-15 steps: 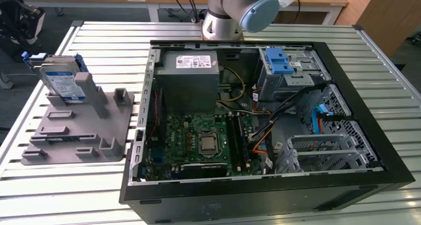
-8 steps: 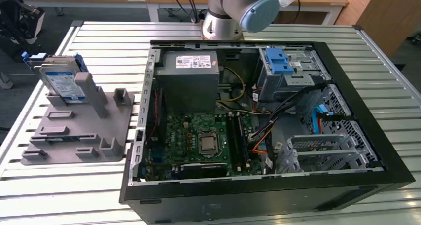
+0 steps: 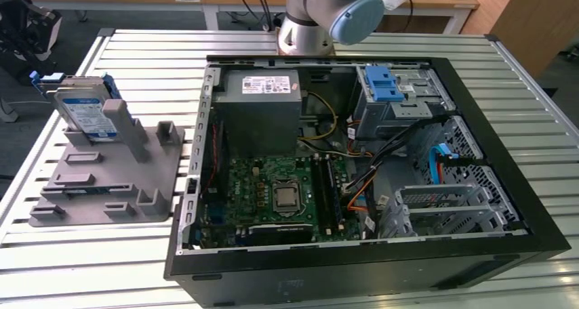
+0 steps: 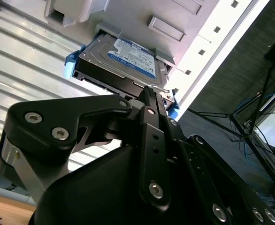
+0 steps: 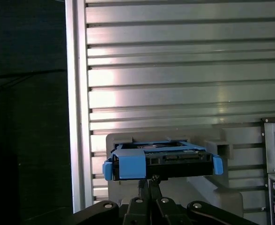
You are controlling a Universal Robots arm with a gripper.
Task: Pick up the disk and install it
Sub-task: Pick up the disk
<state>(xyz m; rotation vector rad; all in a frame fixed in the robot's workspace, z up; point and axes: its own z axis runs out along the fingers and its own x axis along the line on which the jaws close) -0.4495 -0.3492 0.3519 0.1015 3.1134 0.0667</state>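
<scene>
Our claw [image 4: 149,93] has its fingers pressed together, tips aimed at the disk [image 4: 123,58]; contact, we can't tell. Its short edge faces us, long axis running away. The second wrist view gives us the label, the first wrist view the blue-framed edge. In the exterior view it stands in the grey holder [image 3: 100,180] at the table [image 3: 135,45] corner, far on the exterior view's left.

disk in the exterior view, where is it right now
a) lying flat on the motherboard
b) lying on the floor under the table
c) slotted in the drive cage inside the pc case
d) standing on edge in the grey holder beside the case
d: the disk stands on edge in the grey holder at the exterior view's left, outside the open case.
</scene>
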